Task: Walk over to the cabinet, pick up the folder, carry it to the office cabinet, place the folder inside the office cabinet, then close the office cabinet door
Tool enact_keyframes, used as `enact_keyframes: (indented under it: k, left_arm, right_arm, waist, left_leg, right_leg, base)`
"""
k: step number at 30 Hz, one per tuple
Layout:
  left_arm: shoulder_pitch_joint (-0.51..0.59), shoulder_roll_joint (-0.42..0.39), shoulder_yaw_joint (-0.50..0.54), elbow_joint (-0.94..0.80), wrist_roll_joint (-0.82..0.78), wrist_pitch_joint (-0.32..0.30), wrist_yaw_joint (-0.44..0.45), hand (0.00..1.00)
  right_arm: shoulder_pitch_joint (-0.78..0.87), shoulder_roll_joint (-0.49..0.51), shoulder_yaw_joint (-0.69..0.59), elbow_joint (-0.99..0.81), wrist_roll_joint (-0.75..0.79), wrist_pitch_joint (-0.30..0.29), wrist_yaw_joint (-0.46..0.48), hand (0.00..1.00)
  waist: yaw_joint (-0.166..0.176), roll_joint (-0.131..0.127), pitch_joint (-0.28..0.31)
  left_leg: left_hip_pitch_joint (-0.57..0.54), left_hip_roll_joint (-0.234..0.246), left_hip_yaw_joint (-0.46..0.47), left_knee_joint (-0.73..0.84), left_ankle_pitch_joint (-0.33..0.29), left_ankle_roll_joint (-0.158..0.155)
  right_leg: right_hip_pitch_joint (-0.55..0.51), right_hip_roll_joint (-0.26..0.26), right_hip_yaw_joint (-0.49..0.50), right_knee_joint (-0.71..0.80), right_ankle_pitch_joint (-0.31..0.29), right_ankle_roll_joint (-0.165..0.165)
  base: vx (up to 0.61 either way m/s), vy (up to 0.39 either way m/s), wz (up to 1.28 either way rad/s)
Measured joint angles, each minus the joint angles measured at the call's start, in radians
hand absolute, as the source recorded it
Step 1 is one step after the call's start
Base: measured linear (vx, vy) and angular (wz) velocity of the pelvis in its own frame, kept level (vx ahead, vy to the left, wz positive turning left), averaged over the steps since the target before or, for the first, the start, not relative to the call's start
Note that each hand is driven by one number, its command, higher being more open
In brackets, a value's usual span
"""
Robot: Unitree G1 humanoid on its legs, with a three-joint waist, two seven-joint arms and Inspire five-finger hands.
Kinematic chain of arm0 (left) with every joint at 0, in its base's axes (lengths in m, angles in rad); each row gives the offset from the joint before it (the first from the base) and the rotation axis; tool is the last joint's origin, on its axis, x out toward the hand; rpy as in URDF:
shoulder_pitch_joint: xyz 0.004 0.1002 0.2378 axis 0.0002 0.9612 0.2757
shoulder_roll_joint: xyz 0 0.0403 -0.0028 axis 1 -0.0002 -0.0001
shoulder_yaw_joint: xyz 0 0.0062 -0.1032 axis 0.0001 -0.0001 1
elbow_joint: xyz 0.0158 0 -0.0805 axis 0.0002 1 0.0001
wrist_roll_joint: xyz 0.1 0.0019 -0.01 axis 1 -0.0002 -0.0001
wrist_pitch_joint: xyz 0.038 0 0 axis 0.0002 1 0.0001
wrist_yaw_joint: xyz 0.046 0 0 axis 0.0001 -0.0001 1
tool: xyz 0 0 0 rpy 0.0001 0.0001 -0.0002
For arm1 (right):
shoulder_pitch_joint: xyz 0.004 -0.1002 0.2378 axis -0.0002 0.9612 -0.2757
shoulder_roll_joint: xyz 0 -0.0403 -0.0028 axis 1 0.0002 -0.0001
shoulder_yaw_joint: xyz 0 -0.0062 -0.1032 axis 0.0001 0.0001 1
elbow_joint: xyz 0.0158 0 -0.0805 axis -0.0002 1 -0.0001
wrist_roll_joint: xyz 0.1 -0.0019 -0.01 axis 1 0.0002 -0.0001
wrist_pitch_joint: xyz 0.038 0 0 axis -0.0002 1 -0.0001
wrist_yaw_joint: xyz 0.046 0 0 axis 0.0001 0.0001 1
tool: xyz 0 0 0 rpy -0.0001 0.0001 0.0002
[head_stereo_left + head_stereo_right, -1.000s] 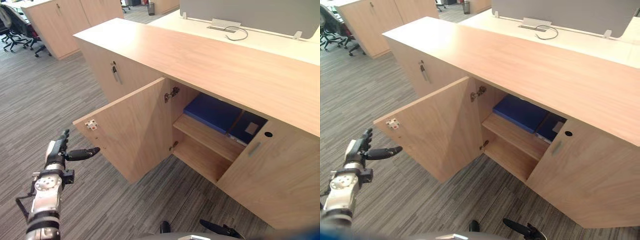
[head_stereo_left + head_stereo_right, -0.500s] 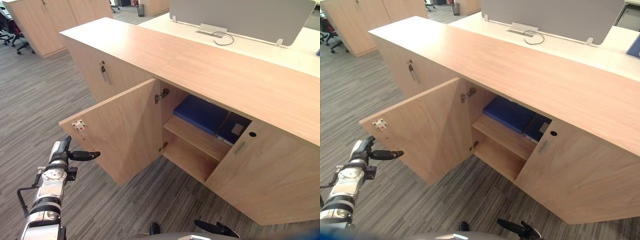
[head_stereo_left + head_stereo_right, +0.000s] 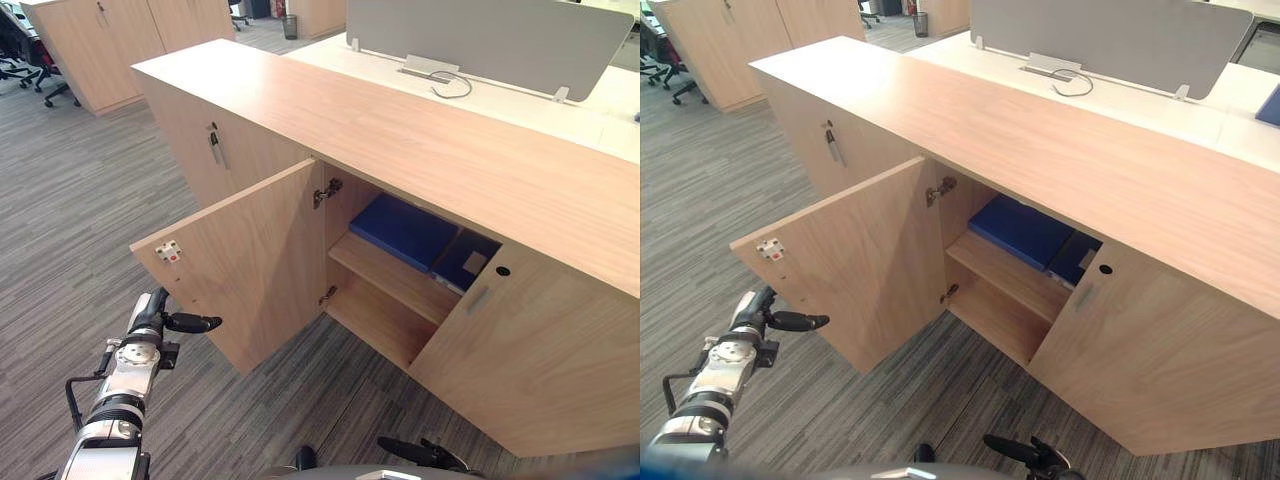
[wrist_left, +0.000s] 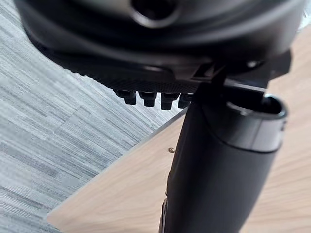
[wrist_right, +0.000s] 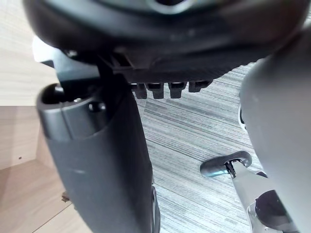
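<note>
A long low cabinet point(image 3: 420, 130) of pale wood-grain laminate, flat-topped and square-edged, was seen standing on grey striped carpet point(image 3: 70, 220). Its left door point(image 3: 260, 260), a plain rectangular panel, was swung wide open on metal hinges point(image 3: 327, 190), with a small white catch plate point(image 3: 168, 252) fixed near its free corner. The folder point(image 3: 405, 230), flat, blue and matte, was found lying on the upper shelf point(image 3: 395, 280) inside the cabinet, touching a darker blue binder point(image 3: 470, 262) on its right. The right door point(image 3: 540, 360) was shut, and a slim metal handle point(image 3: 477, 298) was set near its top.

The left hand point(image 3: 152, 322), dark and smooth, was held low just beside the open door's free edge, fingers straight and thumb spread out towards the panel; whether it touched could not be judged. Nothing was held in it. The right hand point(image 5: 97, 160) was seen above the carpet, its fingers straight in a row and its thumb standing apart, also with nothing in it.
</note>
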Motion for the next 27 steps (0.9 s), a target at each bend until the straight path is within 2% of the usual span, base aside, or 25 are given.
enact_keyframes:
  k: [2, 4, 6, 7, 8, 9, 11, 12, 13, 14, 15, 17, 18, 20, 22, 24, 27]
  left_arm:
    - [0.032, 0.008, -0.037, -0.080, 0.064, 0.030, 0.021, 1.00]
    - [0.094, 0.044, -0.116, -0.181, 0.158, 0.037, 0.040, 1.00]
    - [0.134, 0.163, -0.335, -0.301, 0.313, 0.036, 0.047, 1.00]
    - [0.134, 0.198, -0.392, -0.332, 0.347, 0.035, 0.039, 1.00]
    - [0.134, 0.265, -0.498, -0.402, 0.401, 0.028, 0.017, 1.00]
    - [0.134, 0.294, -0.548, -0.443, 0.419, 0.019, 0.005, 1.00]
    - [0.134, 0.366, -0.680, -0.605, 0.463, -0.056, -0.063, 1.00]
    - [0.134, 0.377, -0.705, -0.643, 0.471, -0.087, -0.077, 1.00]
    - [0.134, 0.386, -0.747, -0.706, 0.483, -0.154, -0.102, 1.00]
    - [0.133, 0.370, -0.773, -0.747, 0.492, -0.221, -0.116, 1.00]
    - [0.133, 0.358, -0.783, -0.759, 0.492, -0.251, -0.117, 1.00]
    - [0.123, 0.298, -0.838, -0.829, 0.521, -0.388, -0.114, 1.00]
    - [0.121, 0.289, -0.857, -0.855, 0.530, -0.420, -0.113, 1.00]
    - [0.117, 0.264, -0.908, -0.946, 0.546, -0.521, -0.105, 1.00]
    - [0.116, 0.263, -0.922, -0.979, 0.557, -0.559, -0.084, 1.00]
    - [0.117, 0.265, -0.923, -0.968, 0.570, -0.550, -0.076, 1.00]
    - [0.119, 0.271, -0.922, -0.954, 0.571, -0.528, -0.076, 1.00]
  right_arm:
    - [0.000, -0.003, 0.017, -0.001, 0.000, -0.002, -0.003, 1.00]
    - [0.002, -0.007, 0.034, -0.001, -0.001, -0.005, -0.006, 1.00]
    - [0.014, -0.014, 0.034, 0.001, -0.002, -0.014, -0.011, 1.00]
    - [0.015, -0.017, 0.034, 0.004, -0.002, -0.017, -0.013, 1.00]
    - [0.014, -0.026, 0.033, 0.020, -0.003, -0.027, -0.019, 1.00]
    - [0.015, -0.032, 0.033, 0.023, -0.003, -0.031, -0.021, 1.00]
    - [0.014, -0.060, 0.030, 0.048, -0.009, -0.043, -0.026, 1.00]
    - [0.012, -0.065, 0.027, 0.051, -0.010, -0.043, -0.027, 1.00]
    - [0.007, -0.068, 0.027, 0.058, -0.015, -0.043, -0.030, 1.00]
    - [0.005, -0.066, 0.028, 0.058, -0.031, -0.045, -0.030, 1.00]
    - [0.003, -0.063, 0.029, 0.058, -0.039, -0.046, -0.030, 1.00]
    - [-0.002, -0.047, 0.027, 0.058, -0.040, -0.053, -0.036, 1.00]
    - [-0.003, -0.047, 0.027, 0.058, -0.040, -0.055, -0.038, 1.00]
    - [0.003, -0.056, 0.015, 0.058, -0.040, -0.069, -0.051, 1.00]
    - [0.025, -0.072, 0.012, 0.063, -0.041, -0.073, -0.063, 1.00]
    - [0.056, -0.093, 0.012, 0.081, -0.041, -0.069, -0.069, 1.00]
    - [0.086, -0.104, 0.013, 0.088, -0.047, -0.067, -0.072, 1.00]
  waist:
    - [0.002, 0.001, 0.000]
    - [0.004, 0.002, 0.001]
    - [0.028, 0.007, 0.002]
    - [0.033, 0.010, 0.002]
    - [0.034, 0.019, 0.001]
    - [0.034, 0.024, 0.000]
    - [0.037, 0.052, -0.021]
    - [0.036, 0.059, -0.021]
    - [0.034, 0.064, -0.023]
    - [0.028, 0.058, -0.027]
    - [0.020, 0.053, -0.031]
    - [-0.020, 0.028, -0.052]
    - [-0.030, 0.027, -0.053]
    - [-0.069, 0.035, -0.062]
    - [-0.071, 0.045, -0.072]
    - [-0.070, 0.065, -0.087]
    - [-0.073, 0.079, -0.097]
  left_leg:
    - [-0.014, 0.001, 0.000, 0.000, 0.004, 0.001]
    - [-0.029, 0.000, 0.000, 0.000, 0.006, 0.003]
    - [-0.031, -0.002, -0.001, 0.000, 0.001, 0.001]
    - [-0.031, -0.002, 0.000, 0.000, 0.000, 0.002]
    - [-0.035, -0.002, 0.010, 0.000, -0.005, 0.010]
    - [-0.039, -0.002, 0.016, 0.000, -0.005, 0.011]
    - [-0.077, -0.004, 0.062, 0.001, -0.003, 0.014]
    - [-0.082, -0.005, 0.070, 0.001, 0.000, 0.019]
    - [-0.087, -0.010, 0.080, 0.001, 0.006, 0.028]
    - [-0.087, -0.014, 0.098, 0.001, 0.006, 0.028]
    - [-0.090, -0.018, 0.108, 0.001, 0.007, 0.028]
    - [-0.105, -0.033, 0.139, 0.001, 0.011, 0.032]
    - [-0.105, -0.033, 0.145, 0.001, 0.012, 0.033]
    - [-0.100, -0.032, 0.149, 0.001, 0.015, 0.037]
    - [-0.099, -0.030, 0.149, 0.001, 0.015, 0.038]
    - [-0.099, -0.028, 0.148, 0.000, 0.021, 0.047]
    - [-0.098, -0.026, 0.148, 0.000, 0.025, 0.053]
  right_leg:
    - [-0.015, 0.000, 0.000, 0.004, 0.000, 0.001]
    - [-0.029, -0.002, 0.000, 0.006, -0.001, 0.001]
    - [-0.030, -0.006, 0.000, 0.015, 0.000, 0.003]
    - [-0.030, -0.006, 0.000, 0.018, 0.000, 0.004]
    - [-0.032, -0.009, 0.000, 0.022, 0.001, 0.009]
    - [-0.032, -0.010, 0.000, 0.022, 0.003, 0.017]
    - [-0.060, -0.017, 0.014, 0.011, 0.008, 0.024]
    - [-0.064, -0.019, 0.019, 0.008, 0.008, 0.024]
    - [-0.067, -0.024, 0.029, 0.000, 0.006, 0.027]
    - [-0.069, -0.031, 0.040, -0.009, 0.001, 0.035]
    - [-0.072, -0.036, 0.045, -0.016, -0.003, 0.041]
    - [-0.081, -0.047, 0.061, -0.056, -0.020, 0.055]
    - [-0.080, -0.047, 0.066, -0.063, -0.021, 0.055]
    - [-0.079, -0.043, 0.083, -0.071, -0.020, 0.055]
    - [-0.078, -0.043, 0.083, -0.075, -0.022, 0.052]
    - [-0.076, -0.039, 0.082, -0.081, -0.023, 0.050]
    - [-0.072, -0.034, 0.082, -0.085, -0.020, 0.056]
  base:
    - [-0.04, 0.016, 0.03]
    - [-0.04, 0.026, 0.07]
    - [-0.05, 0.034, 0.15]
    - [-0.06, 0.040, 0.28]
    - [-0.07, 0.048, 0.30]
    - [-0.08, 0.056, 0.40]
    - [-0.09, 0.090, 0.33]
    - [-0.10, 0.109, 0.08]
    - [-0.09, 0.082, -0.23]
    - [-0.09, 0.073, -0.35]
    - [-0.08, 0.047, -0.46]
    - [-0.06, 0.014, -0.44]
    - [-0.04, -0.003, -0.43]
    - [-0.03, -0.015, -0.26]
    - [-0.01, -0.019, 0.03]
    - [-0.01, -0.043, 0.05]
    - [0.01, -0.025, -0.01]
